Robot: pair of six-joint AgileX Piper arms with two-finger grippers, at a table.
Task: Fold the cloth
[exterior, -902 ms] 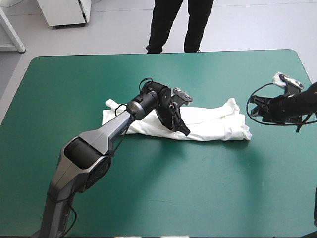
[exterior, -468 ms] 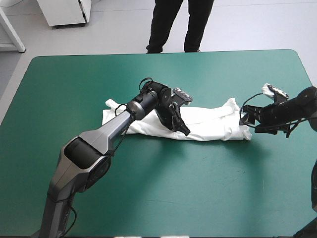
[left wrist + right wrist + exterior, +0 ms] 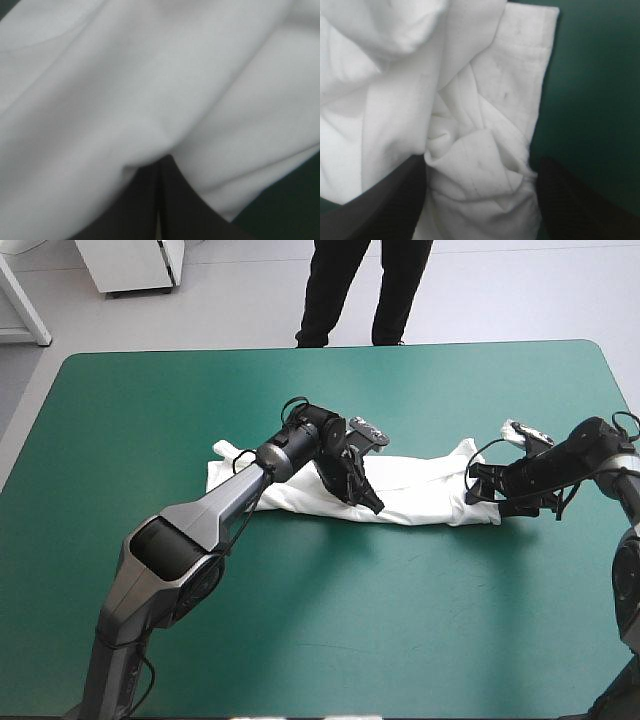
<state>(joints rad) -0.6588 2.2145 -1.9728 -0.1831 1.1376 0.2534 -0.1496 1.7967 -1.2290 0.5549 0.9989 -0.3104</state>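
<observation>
The white T-shirt lies in a long folded band across the middle of the teal-green table. My left gripper presses down at the band's near edge, about mid-length. In the left wrist view its black fingers meet in a point, shut on nothing and pressed against the T-shirt, and the cloth puckers at the tip. My right gripper is down at the band's right end. It stands open, with a crumpled hem and sleeve of the T-shirt lying between the fingers.
Bare teal-green cover stretches around the shirt, widest toward the near edge. The table's right edge lies a little beyond my right arm.
My right gripper has come in from the table's right side, moving left and down until it straddles the shirt's right end. The left arm and the shirt's middle have stayed still.
</observation>
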